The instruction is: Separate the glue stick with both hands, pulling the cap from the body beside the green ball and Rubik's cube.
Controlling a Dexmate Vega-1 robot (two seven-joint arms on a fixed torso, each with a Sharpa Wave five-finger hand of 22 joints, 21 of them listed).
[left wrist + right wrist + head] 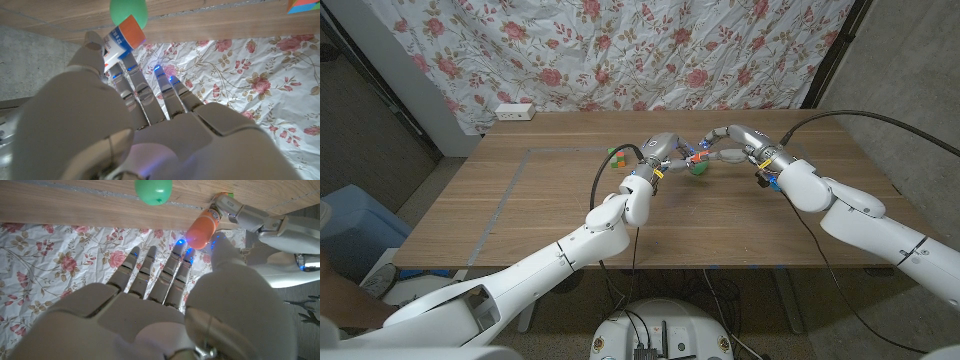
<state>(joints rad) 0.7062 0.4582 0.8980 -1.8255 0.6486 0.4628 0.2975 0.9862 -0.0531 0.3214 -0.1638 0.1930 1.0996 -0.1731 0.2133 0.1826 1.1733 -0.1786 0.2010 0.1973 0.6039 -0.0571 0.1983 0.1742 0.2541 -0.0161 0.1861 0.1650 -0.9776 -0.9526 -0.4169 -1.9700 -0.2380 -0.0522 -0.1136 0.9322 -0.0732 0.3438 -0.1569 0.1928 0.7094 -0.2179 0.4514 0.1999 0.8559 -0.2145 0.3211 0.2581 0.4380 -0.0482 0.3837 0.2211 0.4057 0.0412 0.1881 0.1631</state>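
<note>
Head view shows both hands meeting above the table (520,200) near the green ball (698,167) and Rubik's cube (617,156). The left hand (125,115) pinches the glue stick (122,40) by its body; the right hand (165,305) touches the orange cap (201,229), though I cannot tell if it grips. Likely risk: an off-axis pull slips the cap free, or knocks the ball rolling.

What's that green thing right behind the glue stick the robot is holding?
A green ball lies on the table just behind the glue stick, which the left hand holds. The stick covers part of the ball; its underside cannot be seen.
</note>
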